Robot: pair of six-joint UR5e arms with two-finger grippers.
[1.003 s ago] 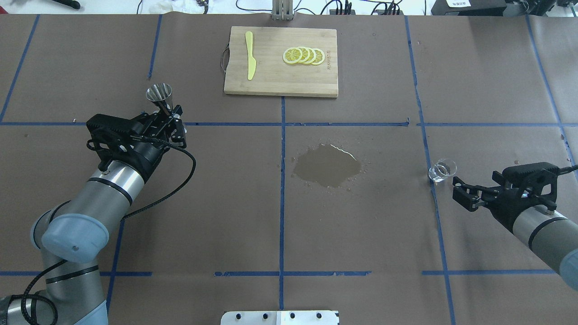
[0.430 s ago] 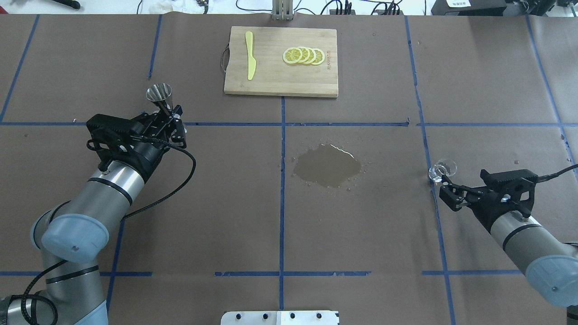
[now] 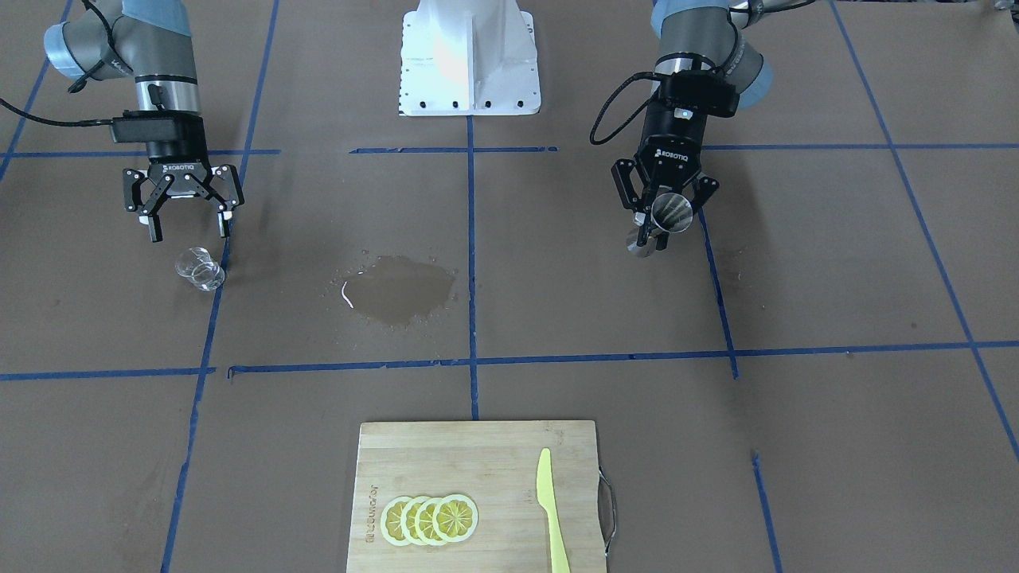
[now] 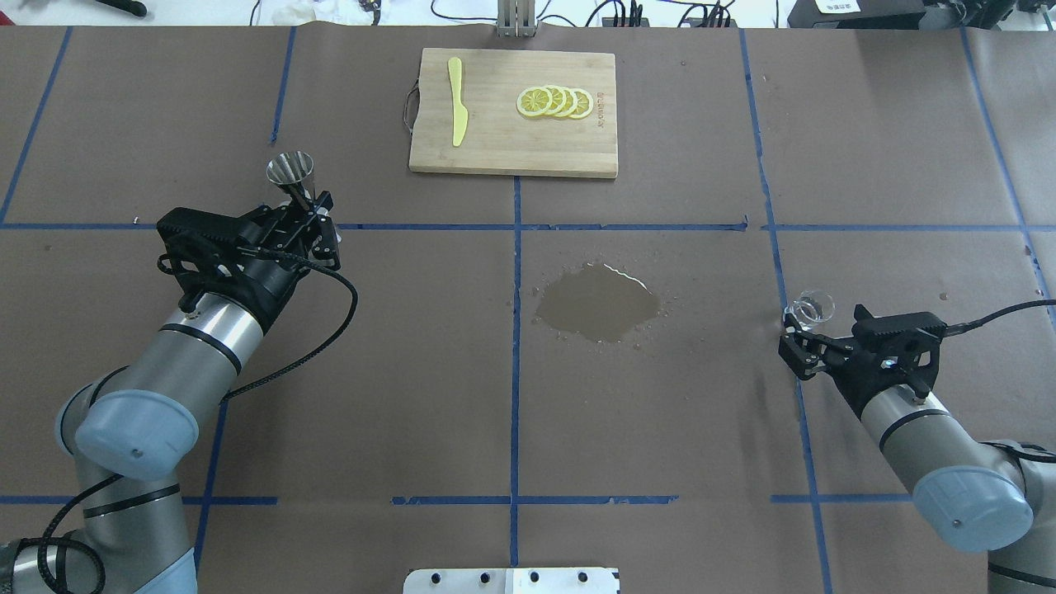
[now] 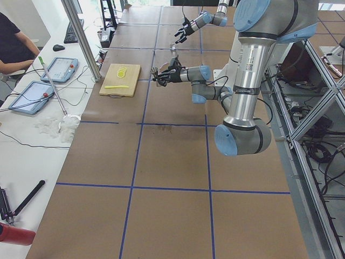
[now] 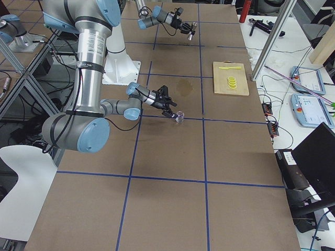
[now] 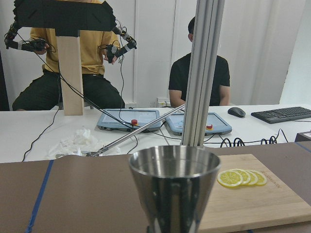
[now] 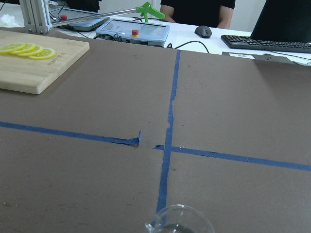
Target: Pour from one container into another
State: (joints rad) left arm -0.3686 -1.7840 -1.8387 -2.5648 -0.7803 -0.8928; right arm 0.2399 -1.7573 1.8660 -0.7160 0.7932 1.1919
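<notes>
Glass cup [image 3: 199, 269] and its table [image 3: 828, 446]: the cup stands upright on brown paper with a blue tape grid, on the robot's right side, just beside a tape line.
Left arm [image 4: 194, 330]: stretched forward and held up, with the wrist near level.
Right arm [image 4: 916, 421]: reaching in low, with the wrist sloping clearly down and the fingers aimed at the cup.
Cutting board [image 3: 478, 461]: at the far edge with lemon slices [image 3: 430, 519] and a yellow knife [image 3: 549, 509], well apart from both arms.
Wet patch [image 3: 394, 288]: mid-table, between the two arms.
Left gripper [image 3: 665, 223]: clamped on the jigger's narrow waist.
Right gripper [image 3: 189, 235]: fingers spread wide with nothing in them. The cup sits just beyond the fingertips, not yet between them.
Jigger [image 4: 290, 169]: steel, mouth up. It is probably stiff, light and smooth, and the waist hold should stop it sliding.
Glass cup, handling: likely light for its thick base, and hard, slick and breakable. A glancing finger could skate or tip it on the paper. Best taken across the side wall at mid height, below the flared rim, with the jaws square. Whether it holds liquid cannot be told.
</notes>
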